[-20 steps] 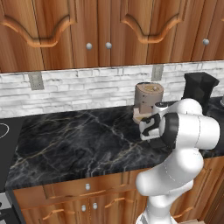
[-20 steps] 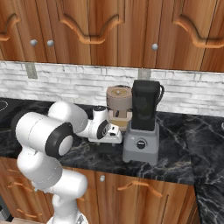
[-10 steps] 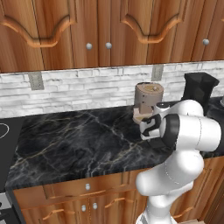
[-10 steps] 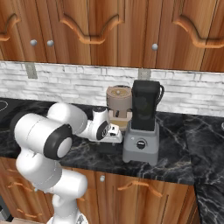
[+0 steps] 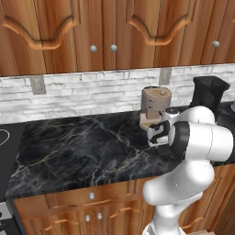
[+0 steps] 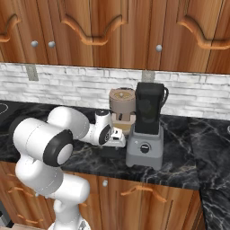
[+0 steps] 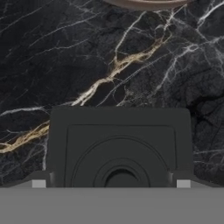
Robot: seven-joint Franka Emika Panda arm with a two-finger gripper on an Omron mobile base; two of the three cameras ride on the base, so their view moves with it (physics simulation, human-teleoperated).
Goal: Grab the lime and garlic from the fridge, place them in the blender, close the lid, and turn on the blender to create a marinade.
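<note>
Now, L to R on the marble counter [image 6: 179, 157]: coffee machine [image 6: 122, 104], then blender [image 6: 146, 130] beside it with a gap between. Arm bent low, gripper [image 7: 111, 183] pointing down, jaws wide, empty, straddling the lid [image 7: 120, 146] lying flat beneath.

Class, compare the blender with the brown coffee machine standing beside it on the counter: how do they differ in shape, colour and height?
The blender has a boxy grey base with a round knob and a tall black jar; the coffee machine is a tan-brown cylinder. The blender stands taller than the coffee machine. The blender sits nearer the counter's front edge; the coffee machine sits farther back, towards the brick wall. Both stand upright on the dark marble counter, next to each other.
</note>
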